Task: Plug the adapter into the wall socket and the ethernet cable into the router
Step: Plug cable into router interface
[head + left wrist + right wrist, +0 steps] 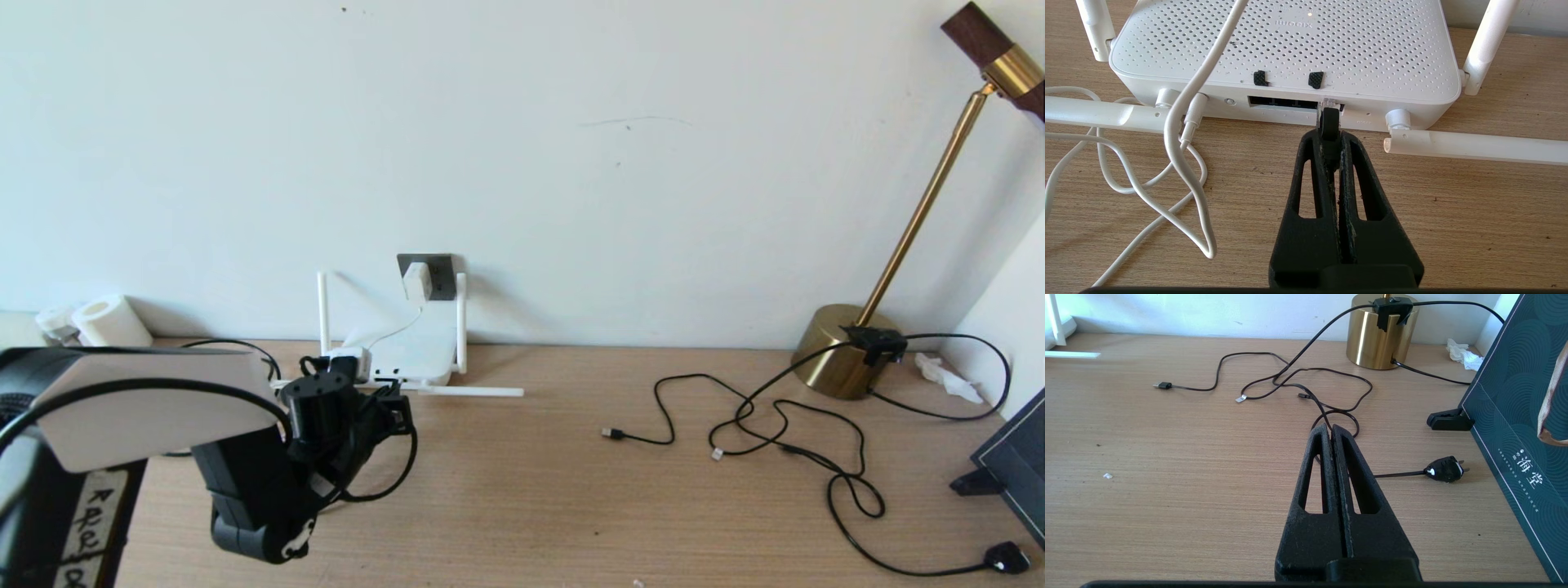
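While the adapter (416, 280) sits plugged into the dark grey wall socket (441, 269) at about 9 o'clock from the middle of the head view, its thin white cord (1180, 134) is seen running down over the router (1286, 45) and looping on the wooden desk (571, 490). The router is placed flat against the wall just below the socket, with two antennas upright and two laid along the desk. The left gripper (1329, 139) is held at the router's front edge, its jaws closed on the plug end of the ethernet cable (1328, 118). The clear tip of that plug is pressed into the port at the right end of the dark port row; whether it is fully seated cannot be told from this angle. In the head view the black cable is seen looping beside the left arm at about 8 o'clock.

The right gripper (1331, 430) is parked over the bare desk with its fingers closed together on nothing. Beyond it, thin black cables (1306, 381) are strewn toward a brass lamp base (1378, 339) at 1 o'clock, and a dark teal box (1515, 416) stands at 3 o'clock.
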Tool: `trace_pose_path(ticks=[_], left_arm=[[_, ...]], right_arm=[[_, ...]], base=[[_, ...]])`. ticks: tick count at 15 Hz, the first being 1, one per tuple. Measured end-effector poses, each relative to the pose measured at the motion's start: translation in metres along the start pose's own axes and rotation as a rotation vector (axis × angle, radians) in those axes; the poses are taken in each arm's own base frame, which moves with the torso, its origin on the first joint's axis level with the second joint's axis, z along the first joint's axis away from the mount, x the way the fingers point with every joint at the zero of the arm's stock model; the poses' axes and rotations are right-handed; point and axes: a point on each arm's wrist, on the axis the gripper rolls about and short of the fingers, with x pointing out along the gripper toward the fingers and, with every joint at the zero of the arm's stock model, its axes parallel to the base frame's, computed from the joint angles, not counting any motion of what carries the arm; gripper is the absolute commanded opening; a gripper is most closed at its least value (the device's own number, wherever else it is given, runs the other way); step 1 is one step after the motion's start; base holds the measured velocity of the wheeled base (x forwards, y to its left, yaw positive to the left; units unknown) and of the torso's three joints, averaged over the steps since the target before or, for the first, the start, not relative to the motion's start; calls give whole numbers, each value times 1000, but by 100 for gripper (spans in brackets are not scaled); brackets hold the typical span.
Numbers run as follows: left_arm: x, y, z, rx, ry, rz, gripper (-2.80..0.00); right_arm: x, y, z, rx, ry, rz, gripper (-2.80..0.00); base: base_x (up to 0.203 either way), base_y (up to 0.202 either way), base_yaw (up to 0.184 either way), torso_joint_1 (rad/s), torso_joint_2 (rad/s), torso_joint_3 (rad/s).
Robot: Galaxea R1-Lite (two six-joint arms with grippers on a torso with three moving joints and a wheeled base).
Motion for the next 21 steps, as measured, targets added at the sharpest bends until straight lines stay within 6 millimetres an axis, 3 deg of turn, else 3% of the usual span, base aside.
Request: trace_pose_path(ticks=[21], left_arm=[[-1, 0, -1, 1, 5, -1, -280]], right_arm=[[0, 0, 0, 0, 0, 0, -280]], base=[[0, 0, 0, 0, 0, 0]])
